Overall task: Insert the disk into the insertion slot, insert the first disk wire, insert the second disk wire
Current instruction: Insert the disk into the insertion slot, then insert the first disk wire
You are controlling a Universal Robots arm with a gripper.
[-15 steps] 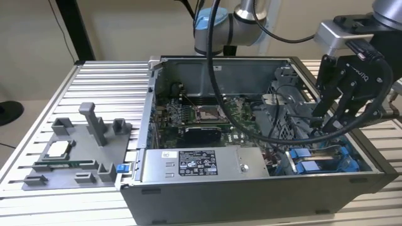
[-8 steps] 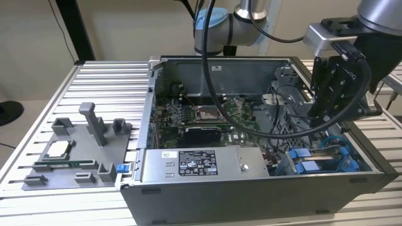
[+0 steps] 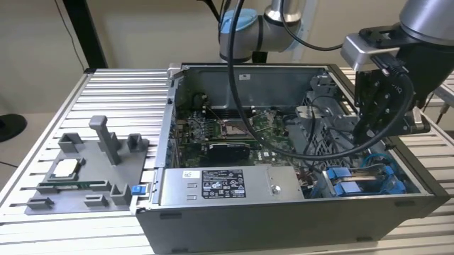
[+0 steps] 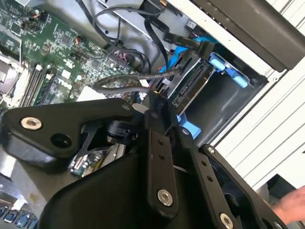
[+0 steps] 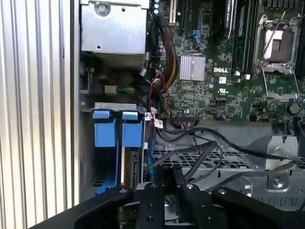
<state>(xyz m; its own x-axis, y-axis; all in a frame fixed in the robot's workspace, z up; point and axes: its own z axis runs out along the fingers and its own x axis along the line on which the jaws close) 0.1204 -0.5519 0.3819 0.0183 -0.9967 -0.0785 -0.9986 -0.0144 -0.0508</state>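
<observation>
the disk (image 5: 132,136) sits in the insertion slot (image 5: 114,106); case (image 3: 284,223) on slatted table (image 3: 120,90).

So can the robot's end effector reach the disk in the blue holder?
Probably yes. The end effector hangs right next to the disk, and the case is open on top. Some loose black wires crowd the gap.

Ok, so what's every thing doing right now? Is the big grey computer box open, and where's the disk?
Grey metal computer case: open, side cover off.
Flat silver-grey disk in its blue plastic carrier: sitting in the grey metal insertion slot.
Black gripper: above the case, over the cables beside the disk.
Square silver chip: lying on the grey plastic tray outside the case.
</observation>
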